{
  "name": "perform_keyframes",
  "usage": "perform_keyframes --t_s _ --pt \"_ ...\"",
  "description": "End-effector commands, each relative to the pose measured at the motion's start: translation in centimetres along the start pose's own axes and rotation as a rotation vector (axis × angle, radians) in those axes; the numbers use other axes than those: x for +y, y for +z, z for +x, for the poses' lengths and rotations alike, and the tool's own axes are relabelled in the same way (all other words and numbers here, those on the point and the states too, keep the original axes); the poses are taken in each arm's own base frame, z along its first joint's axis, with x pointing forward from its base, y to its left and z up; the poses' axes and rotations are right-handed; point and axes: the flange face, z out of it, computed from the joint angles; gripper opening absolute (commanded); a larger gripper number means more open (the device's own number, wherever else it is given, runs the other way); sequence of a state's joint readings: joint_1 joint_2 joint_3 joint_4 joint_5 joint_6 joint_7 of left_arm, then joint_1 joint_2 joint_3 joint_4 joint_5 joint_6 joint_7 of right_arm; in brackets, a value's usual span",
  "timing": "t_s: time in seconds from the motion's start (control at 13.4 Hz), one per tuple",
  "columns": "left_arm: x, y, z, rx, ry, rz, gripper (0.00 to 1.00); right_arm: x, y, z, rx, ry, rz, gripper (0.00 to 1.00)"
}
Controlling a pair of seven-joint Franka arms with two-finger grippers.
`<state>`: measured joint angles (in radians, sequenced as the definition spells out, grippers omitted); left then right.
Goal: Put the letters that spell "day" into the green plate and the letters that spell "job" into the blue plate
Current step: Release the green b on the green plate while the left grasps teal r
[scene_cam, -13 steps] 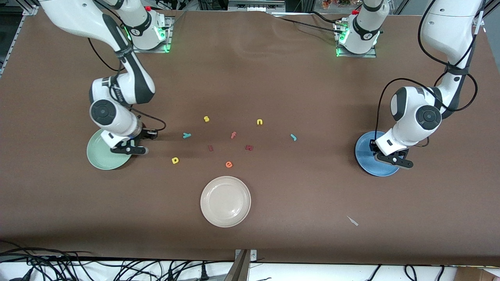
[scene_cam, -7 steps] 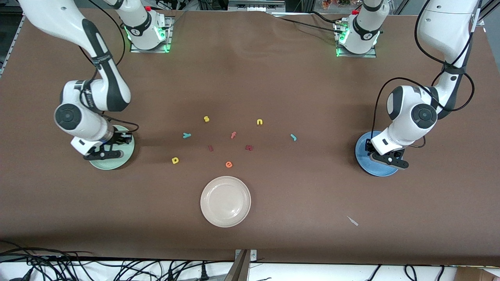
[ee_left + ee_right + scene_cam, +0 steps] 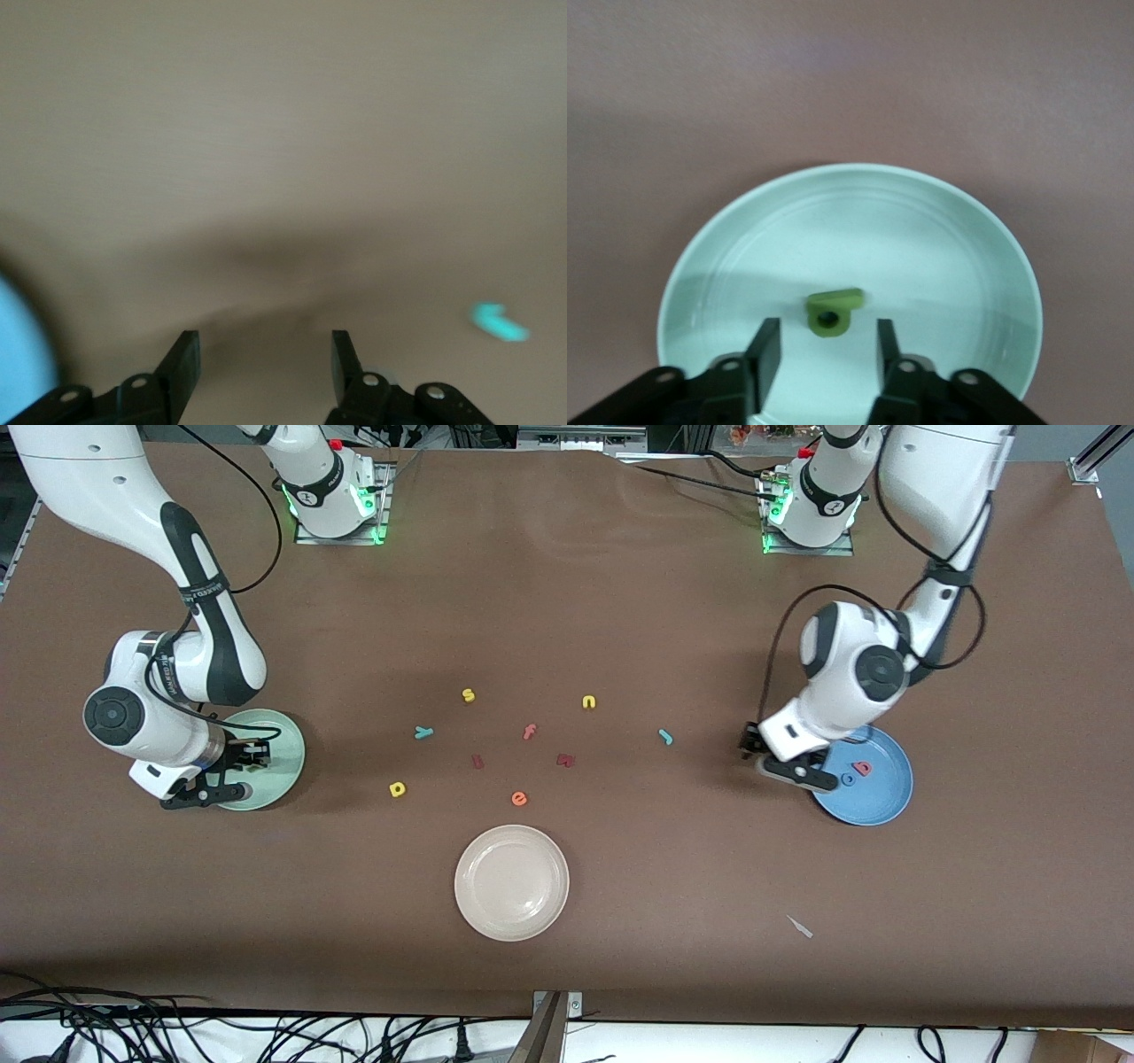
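Note:
My right gripper [image 3: 827,336] hangs open low over the green plate [image 3: 939,248], with the green a [image 3: 833,312] lying loose on the plate just off its fingertips. The front view has that gripper [image 3: 226,775] above the green plate [image 3: 283,748]. My left gripper [image 3: 263,354] is open and empty over bare table beside the blue plate [image 3: 886,793], where the salmon b [image 3: 861,767] and blue o [image 3: 848,779] lie. The teal j [image 3: 665,736] [image 3: 499,322], teal y [image 3: 423,732] and yellow d [image 3: 397,788] lie on the table.
A cream plate [image 3: 511,882] sits nearer the front camera. Other loose letters lie mid-table: yellow s [image 3: 468,695], yellow n [image 3: 589,702], salmon f [image 3: 529,732], orange e [image 3: 519,799] and two dark red ones [image 3: 477,761]. A white scrap [image 3: 800,926] lies toward the left arm's end.
The right gripper swung across the green plate and opened, leaving the a on it. The left gripper opened and moved off the blue plate toward the j, uncovering the b and o.

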<state>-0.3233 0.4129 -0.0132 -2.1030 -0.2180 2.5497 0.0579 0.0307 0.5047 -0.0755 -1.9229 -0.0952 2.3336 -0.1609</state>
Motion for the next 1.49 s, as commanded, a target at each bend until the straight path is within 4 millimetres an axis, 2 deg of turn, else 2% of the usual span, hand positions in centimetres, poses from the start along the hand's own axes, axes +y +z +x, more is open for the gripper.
perform_keyframes --t_s 0.0,0.15,0.22,0.45,0.6,0.67,0.75,0.82,0.9,1.05,1.27,1.42 --pt "5.5 1.0 -1.0 -0.024 -0.133 -0.009 0.69 -1.7 -2.2 1.4 -0.015 -0.009 0.023 1.0" --pt "8.3 2.0 -1.3 -0.032 -0.245 -0.005 0.71 -2.8 -3.4 2.1 -0.03 0.024 0.074 1.0" --pt "8.8 2.4 -1.5 -0.038 -0.266 -0.002 0.74 -4.6 -3.7 2.4 -0.028 0.021 0.085 1.0" --pt "10.0 3.6 -2.2 -0.057 -0.271 0.003 0.74 -8.5 -4.5 3.2 -0.018 0.057 0.085 1.0" --pt "9.8 4.5 -2.1 -0.048 -0.304 0.005 0.71 -11.4 -5.0 3.8 -0.011 0.079 0.087 1.0" --pt "10.4 5.1 -2.1 -0.041 -0.297 0.005 0.67 -13.3 -5.1 4.0 -0.009 0.07 0.086 1.0" --pt "11.6 5.2 -1.3 -0.025 -0.304 -0.002 0.67 -15.0 -5.3 4.3 -0.002 0.05 0.086 1.0" --pt "12.0 5.5 -1.0 -0.023 -0.344 -0.002 0.68 -16.3 -5.1 4.8 0.003 0.035 0.091 1.0" --pt "13.0 6.2 -1.3 -0.03 -0.349 0.003 0.69 -16.8 -4.7 5.2 0.002 0.039 0.095 1.0" --pt "13.2 6.8 -1.3 -0.036 -0.345 0.006 0.67 -18.6 -4.1 5.8 0.002 0.015 0.106 1.0" --pt "13.1 7.6 -1.4 -0.038 -0.331 0.013 0.48 -21.9 -3.2 6.8 0.004 -0.019 0.115 1.0" --pt "12.7 7.5 -1.1 -0.031 -0.331 0.015 0.46 -23.9 -2.2 7.7 0.006 -0.059 0.115 1.0"
